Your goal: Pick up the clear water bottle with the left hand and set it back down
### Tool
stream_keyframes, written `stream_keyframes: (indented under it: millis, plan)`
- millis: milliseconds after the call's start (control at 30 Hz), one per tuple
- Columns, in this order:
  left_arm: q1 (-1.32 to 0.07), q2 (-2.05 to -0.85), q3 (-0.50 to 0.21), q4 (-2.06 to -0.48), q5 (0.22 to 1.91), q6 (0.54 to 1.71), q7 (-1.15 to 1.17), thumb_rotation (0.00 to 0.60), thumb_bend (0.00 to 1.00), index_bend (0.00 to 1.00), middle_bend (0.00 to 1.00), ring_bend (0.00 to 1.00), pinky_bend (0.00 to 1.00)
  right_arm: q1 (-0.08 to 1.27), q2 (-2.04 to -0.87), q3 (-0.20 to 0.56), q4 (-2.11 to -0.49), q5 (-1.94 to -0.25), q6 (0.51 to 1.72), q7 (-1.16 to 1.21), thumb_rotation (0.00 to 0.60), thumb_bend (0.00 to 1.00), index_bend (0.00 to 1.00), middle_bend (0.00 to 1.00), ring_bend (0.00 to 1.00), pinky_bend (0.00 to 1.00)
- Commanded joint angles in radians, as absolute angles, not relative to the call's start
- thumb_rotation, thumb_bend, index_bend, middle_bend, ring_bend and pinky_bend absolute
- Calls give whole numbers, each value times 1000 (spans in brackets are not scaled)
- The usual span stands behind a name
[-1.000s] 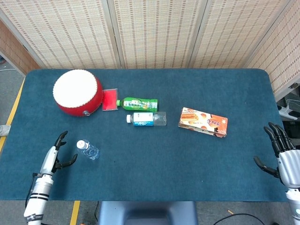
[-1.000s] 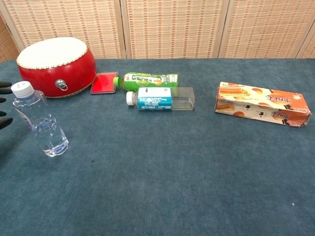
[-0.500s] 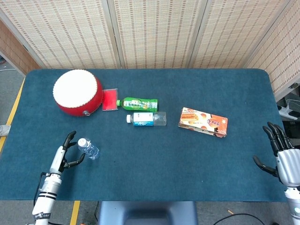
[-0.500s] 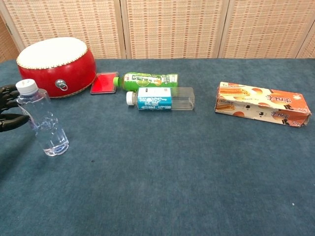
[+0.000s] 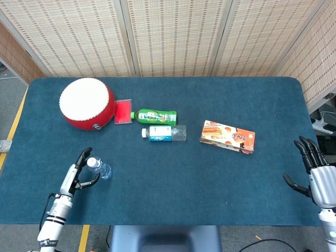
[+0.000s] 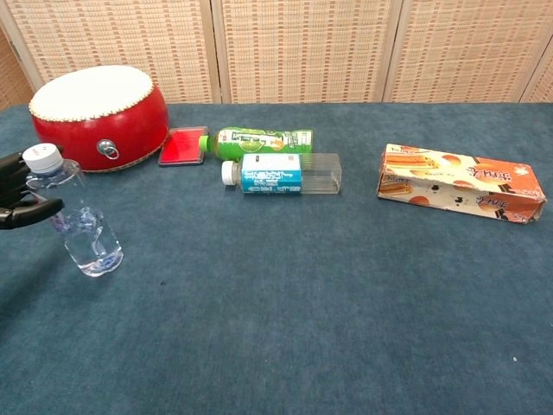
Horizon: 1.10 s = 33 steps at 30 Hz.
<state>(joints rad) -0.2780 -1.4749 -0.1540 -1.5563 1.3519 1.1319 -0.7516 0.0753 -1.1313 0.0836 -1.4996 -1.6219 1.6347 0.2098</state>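
Note:
The clear water bottle (image 6: 79, 223) with a white cap stands upright on the blue cloth at the front left; the head view also shows the bottle (image 5: 100, 168). My left hand (image 5: 80, 171) is right beside its upper part, on its left. The thumb reaches across the front of the bottle and the fingers (image 6: 10, 169) lie behind it. They are still apart and I cannot tell whether they touch it. In the chest view only the tips of the left hand (image 6: 19, 197) show at the left edge. My right hand (image 5: 315, 173) hangs with fingers spread at the table's right edge, holding nothing.
A red drum (image 5: 86, 103) and a red pad (image 5: 123, 111) sit at the back left. A green bottle (image 5: 155, 116) and a blue-labelled bottle (image 5: 165, 133) lie mid-table. An orange snack box (image 5: 227, 136) lies to the right.
My left hand has moved right, from well clear of the bottle to flanking its upper part. The bottle's cap has shifted slightly. The right hand has stayed in place.

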Motion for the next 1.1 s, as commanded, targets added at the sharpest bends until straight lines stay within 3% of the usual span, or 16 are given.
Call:
stream_keyframes:
  millis: [33,333,533,900,1100]
  plan:
    - [-284,-1475,-148,-1559,1368,1124,-799,600,324,0,0,0,130,76,-1131,84,-1500,-1620,1633,210,600,168,0,0,0,204]
    - [-294,-1532,-151,-1526,1365,1130,-844,600,338,0,8,0,126,78,-1129,85,-1501,-1618,1630,213,600,168,0,0,0,204]
    - [-286,-1600,-177,-1485,1332,1170,-854,600,365,40,120,71,126,78,-1127,86,-1502,-1616,1630,217,600,168,0,0,0,204]
    - [-280,-1656,-201,-1447,1279,1182,-808,600,392,393,429,278,126,80,-1126,85,-1502,-1615,1627,219,600,168,0,0,0,204]
    - [-273,-1666,-215,-1444,1274,1216,-755,600,487,543,583,405,170,81,-1125,85,-1504,-1614,1625,219,600,168,0,0,0,204]
